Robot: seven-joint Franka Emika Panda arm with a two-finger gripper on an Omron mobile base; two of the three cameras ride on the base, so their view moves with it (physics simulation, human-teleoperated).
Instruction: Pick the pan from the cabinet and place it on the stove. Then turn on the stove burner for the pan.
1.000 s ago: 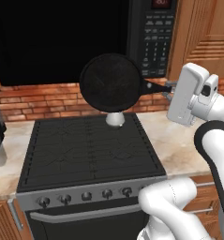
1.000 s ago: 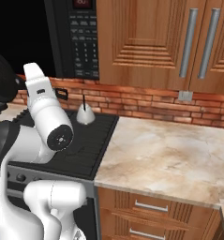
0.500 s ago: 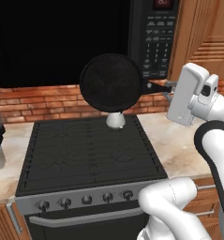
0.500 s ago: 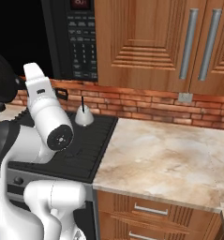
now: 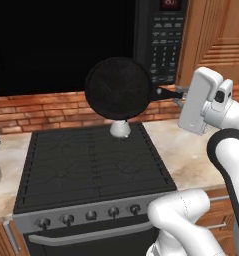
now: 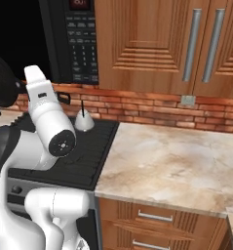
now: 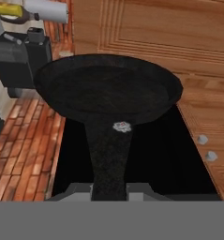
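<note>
My gripper (image 5: 178, 94) is shut on the long handle of the black pan (image 5: 118, 88). It holds the pan in the air in front of the stove (image 5: 91, 167), tipped on its side so its round face points toward the left base camera. In the hand view the pan (image 7: 108, 89) lies straight ahead, and its handle runs down between my fingertips (image 7: 76, 190). The right base view has the pan (image 6: 0, 87) at the far left edge, behind my arm. The cabinet (image 6: 186, 44) hangs to the right of the stove with its doors closed.
A small white kettle (image 5: 120, 129) stands on the rear of the cooktop, just below the pan in the left base view. A black microwave (image 5: 161, 40) hangs above the stove. Grey knobs (image 5: 91, 215) line the stove front. A marble counter (image 6: 176, 161) with drawers under it runs to the right.
</note>
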